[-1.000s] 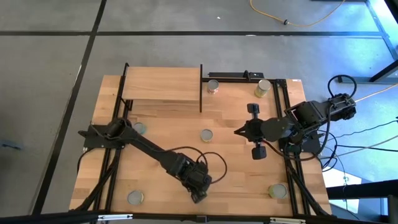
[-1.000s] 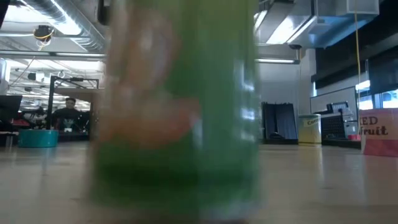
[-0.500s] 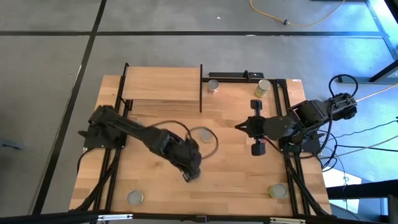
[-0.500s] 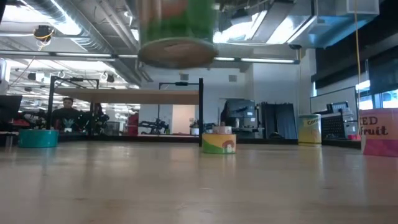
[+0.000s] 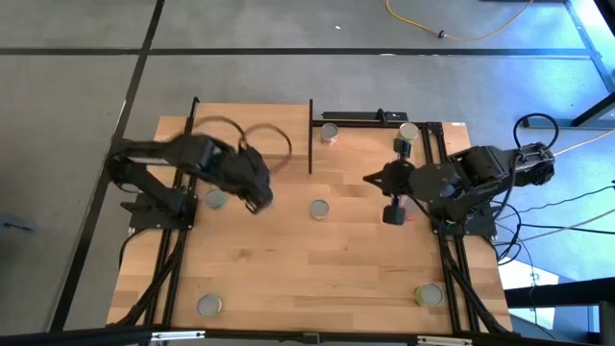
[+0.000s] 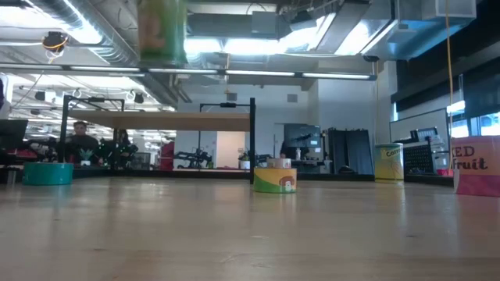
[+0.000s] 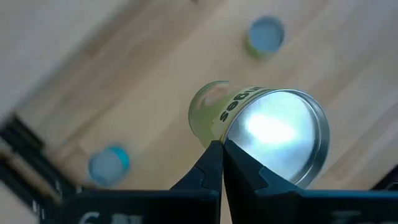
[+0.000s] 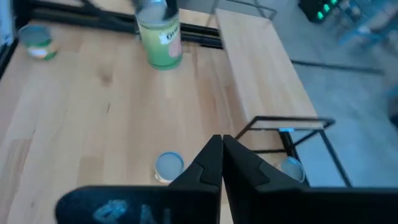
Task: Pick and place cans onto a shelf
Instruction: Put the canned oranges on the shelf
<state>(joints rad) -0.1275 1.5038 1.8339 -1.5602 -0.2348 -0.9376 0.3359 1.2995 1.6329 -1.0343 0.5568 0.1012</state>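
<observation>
I am seeing the raised light-wood shelf [image 5: 252,130] sitting at the light-wood worktop's [image 5: 317,259] far left, the left gripper [image 5: 256,195] hanging before it, and the right gripper [image 5: 369,178] hanging at the worktop's right.

Bright ceiling strips [image 6: 258,45] light the room evenly, the left arm [image 5: 207,163] smears with motion blur, glare whitens a can [image 7: 273,134] top.
</observation>
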